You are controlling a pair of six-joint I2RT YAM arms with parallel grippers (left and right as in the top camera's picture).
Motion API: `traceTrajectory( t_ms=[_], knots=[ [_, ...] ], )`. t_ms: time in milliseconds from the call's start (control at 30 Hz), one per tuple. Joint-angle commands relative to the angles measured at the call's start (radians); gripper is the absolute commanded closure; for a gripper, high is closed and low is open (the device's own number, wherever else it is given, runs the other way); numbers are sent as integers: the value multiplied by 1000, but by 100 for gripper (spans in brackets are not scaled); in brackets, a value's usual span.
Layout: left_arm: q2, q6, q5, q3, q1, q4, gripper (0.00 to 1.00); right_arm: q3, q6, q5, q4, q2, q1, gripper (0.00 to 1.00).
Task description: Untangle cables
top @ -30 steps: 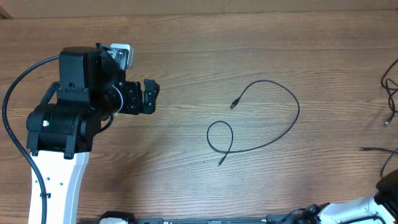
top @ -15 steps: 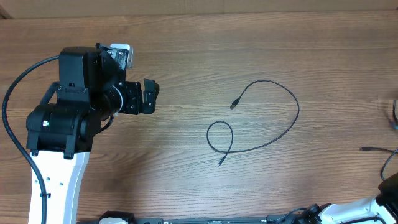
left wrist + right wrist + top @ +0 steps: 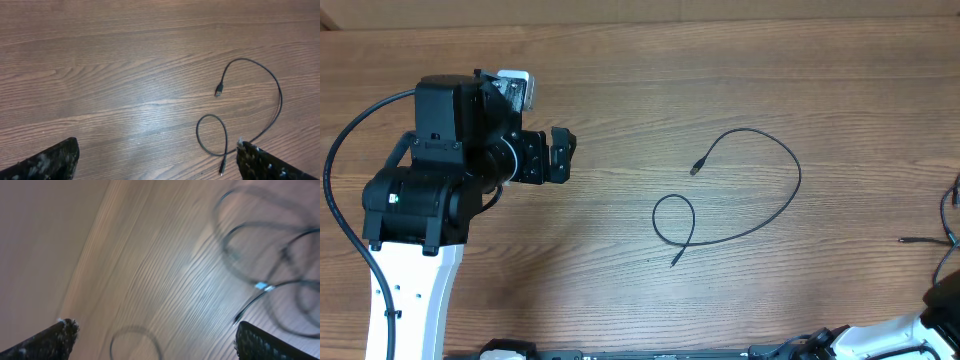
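One cable [image 3: 801, 175] lies alone out in the middle, loose loop, prob. parked as freed. Other cables [image 3: 226, 250] bunch far right beneath right gripper [image 3: 155, 340], jaws wide, empty. Left gripper [image 3: 157, 160] wide too, nothing held.

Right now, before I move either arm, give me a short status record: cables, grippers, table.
freed cable: lies alone mid-table, one small loop crossing itself, both plug tips free
other cables: at the right edge, mostly outside the overhead view; overlapping loops, blurred in the right wrist view
left gripper: open, empty, over bare wood left of the freed cable
right gripper: open, empty, near the other cables
table: wood grain
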Motion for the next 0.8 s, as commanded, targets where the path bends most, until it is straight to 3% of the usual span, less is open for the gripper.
traceTrajectory(
  t_ms=[0,200,300,467,767],
  knots=[
    [3,-6,-2,9,-2,1,0,5,-133,-101,-63,-23,98,0],
    [3,-6,-2,8,-2,1,0,-114,-190,-79,-113,-23,272,0],
    [3,-6,-2,8,-2,1,0,-262,-189,-79,-100,-23,352,0],
    [3,-6,-2,9,-2,1,0,-587,-168,-118,43,-23,409,0],
    [3,-6,-2,8,-2,1,0,-928,-254,-246,248,-23,452,0]
  ],
)
